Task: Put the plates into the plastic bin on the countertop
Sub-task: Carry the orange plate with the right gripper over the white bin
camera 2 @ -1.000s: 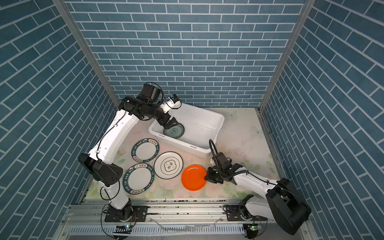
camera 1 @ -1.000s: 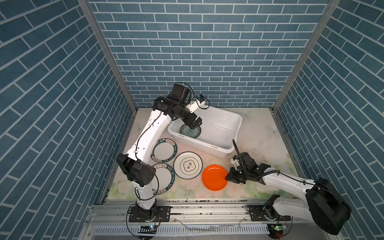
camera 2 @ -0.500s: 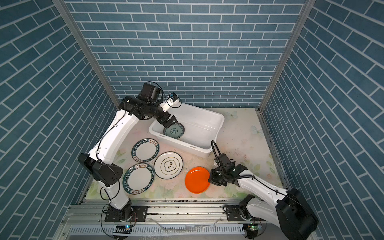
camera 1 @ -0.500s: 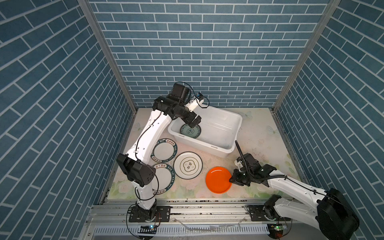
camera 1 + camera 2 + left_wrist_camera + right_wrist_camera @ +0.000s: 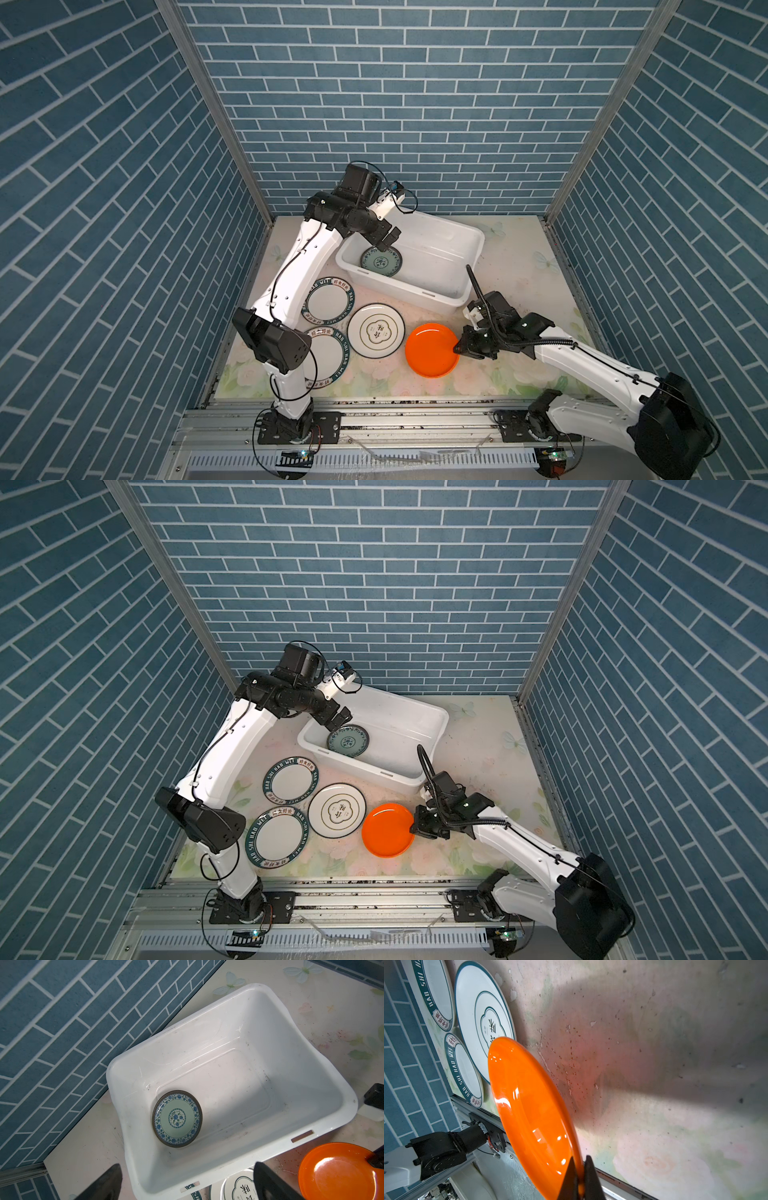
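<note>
The desk (image 5: 519, 266) carries the bin (image 5: 478, 239), at 11 o'clock from the right tool (image 5: 459, 348), the nearer one, which pinches the tilted orange plate (image 5: 430, 350) by its 3 o'clock rim. The spread left tool (image 5: 386, 240) hangs over the patterned plate (image 5: 381, 261) in the bin. Two lettered plates (image 5: 328, 300) read "HAO SHI HAO WEI".

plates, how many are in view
5. blue-green patterned plate in the plastic bin; far lettered plate, near lettered plate and motif plate on the countertop; orange plate in the right gripper. More may be hidden.
</note>
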You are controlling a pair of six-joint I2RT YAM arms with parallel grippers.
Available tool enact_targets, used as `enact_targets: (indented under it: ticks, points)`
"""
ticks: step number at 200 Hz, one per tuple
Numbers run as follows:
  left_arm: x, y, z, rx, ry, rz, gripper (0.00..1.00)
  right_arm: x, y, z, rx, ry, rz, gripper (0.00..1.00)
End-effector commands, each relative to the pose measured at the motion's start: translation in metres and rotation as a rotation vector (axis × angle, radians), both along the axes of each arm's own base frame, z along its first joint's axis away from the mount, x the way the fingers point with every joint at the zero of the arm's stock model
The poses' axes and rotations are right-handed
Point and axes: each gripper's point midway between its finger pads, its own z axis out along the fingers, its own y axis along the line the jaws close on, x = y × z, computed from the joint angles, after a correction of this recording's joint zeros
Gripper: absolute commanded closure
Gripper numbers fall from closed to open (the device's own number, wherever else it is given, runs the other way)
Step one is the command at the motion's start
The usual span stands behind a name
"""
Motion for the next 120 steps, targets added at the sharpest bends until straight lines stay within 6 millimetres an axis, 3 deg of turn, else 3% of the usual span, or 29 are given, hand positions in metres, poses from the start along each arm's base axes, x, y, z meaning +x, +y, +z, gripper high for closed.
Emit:
enact_targets:
  ticks: [1,39,120]
  points:
    - [0.004,0.003,0.004,-0.002,-0.014,0.023,0.00,-0.010,-0.001,0.010,-0.005,0.025,0.061,1.00]
    - [0.014,0.015,0.010,0.006,-0.043,0.061,0.00,-0.010,-0.001,0.028,-0.024,0.015,0.104,1.00]
    - [0.032,0.064,0.022,0.006,-0.076,0.185,0.00,0.007,0.018,0.064,-0.007,-0.020,0.183,1.00]
